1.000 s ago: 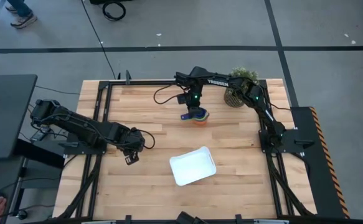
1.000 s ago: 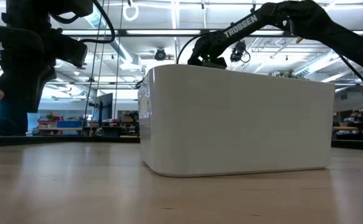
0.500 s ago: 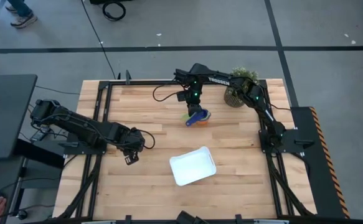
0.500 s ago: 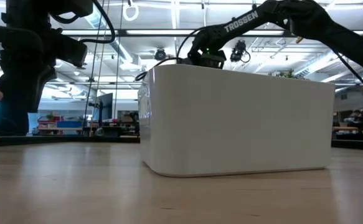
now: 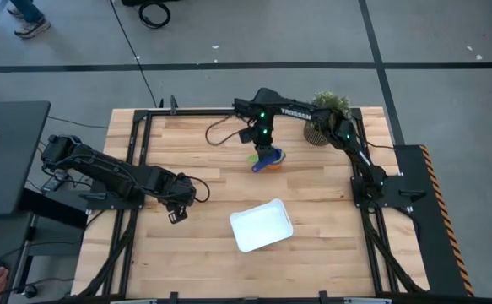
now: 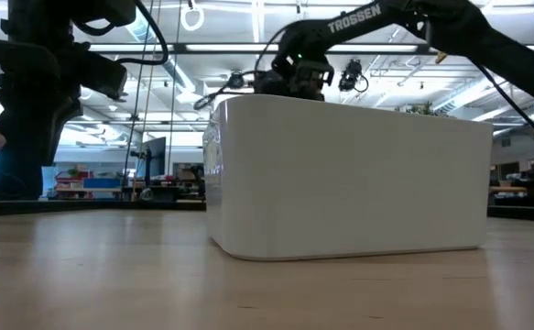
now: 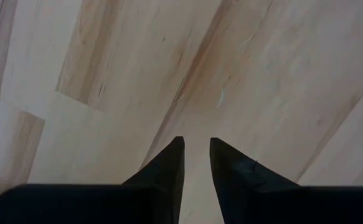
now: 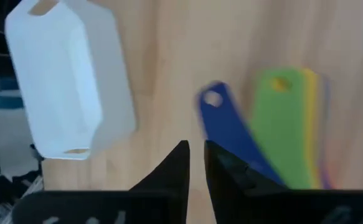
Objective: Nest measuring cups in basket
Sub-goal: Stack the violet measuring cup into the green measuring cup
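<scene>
The measuring cups stand stacked on the wood at the far middle of the table. A blue handle, a green handle and a yellow edge fan out from the stack. My right gripper hovers just above the stack, its fingertips almost together with bare wood showing between them. The white basket sits empty nearer the front edge. My left gripper points down at bare wood at the table's left, its tips close together on nothing.
A round woven plant pot stands at the far right, behind the right arm. In the low view the basket's wall hides the cups. Bare wood lies between the stack and the basket.
My right gripper has risen from the stack of cups, showing higher above the basket's rim in the low view. The blue cup's handle has swung from pointing at the table's left edge to slanting toward the near edge. A bit of green now shows beside it.
</scene>
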Action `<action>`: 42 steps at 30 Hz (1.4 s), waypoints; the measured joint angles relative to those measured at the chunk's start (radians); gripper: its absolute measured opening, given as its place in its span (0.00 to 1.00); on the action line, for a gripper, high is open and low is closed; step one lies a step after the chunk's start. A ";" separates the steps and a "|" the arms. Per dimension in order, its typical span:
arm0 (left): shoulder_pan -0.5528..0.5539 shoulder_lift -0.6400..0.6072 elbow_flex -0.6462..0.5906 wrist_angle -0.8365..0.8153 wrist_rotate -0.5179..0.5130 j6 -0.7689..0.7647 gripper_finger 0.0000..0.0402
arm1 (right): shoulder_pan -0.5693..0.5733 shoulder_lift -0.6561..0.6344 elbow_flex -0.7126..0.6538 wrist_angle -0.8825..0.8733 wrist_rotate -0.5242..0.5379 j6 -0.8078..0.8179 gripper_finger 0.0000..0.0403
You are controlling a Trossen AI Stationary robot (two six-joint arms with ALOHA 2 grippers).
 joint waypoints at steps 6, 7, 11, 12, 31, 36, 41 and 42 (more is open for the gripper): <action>0.000 0.000 0.000 0.000 -0.003 -0.001 0.21 | 0.099 -0.002 0.000 0.001 0.086 -0.001 0.02; 0.000 0.000 0.000 -0.001 -0.003 -0.001 0.21 | 0.109 -0.002 0.000 0.001 0.081 0.003 0.02; 0.000 0.000 0.000 -0.001 -0.004 -0.002 0.21 | 0.146 0.001 0.000 0.000 0.076 0.014 0.02; 0.000 0.000 0.000 -0.001 -0.004 -0.002 0.21 | 0.154 0.002 -0.001 0.001 0.088 0.014 0.01; 0.000 0.000 0.000 -0.008 -0.011 0.009 0.21 | 0.197 0.005 -0.210 0.193 0.351 0.090 0.00; 0.000 0.000 0.000 -0.007 -0.011 0.013 0.21 | 0.197 0.005 -0.207 0.240 0.355 0.087 0.00; 0.000 0.000 0.000 -0.007 -0.011 0.013 0.21 | 0.197 0.005 -0.203 0.270 0.420 0.083 0.00; 0.000 0.000 0.000 -0.007 -0.011 0.013 0.21 | 0.196 0.005 -0.203 0.276 0.428 0.083 0.00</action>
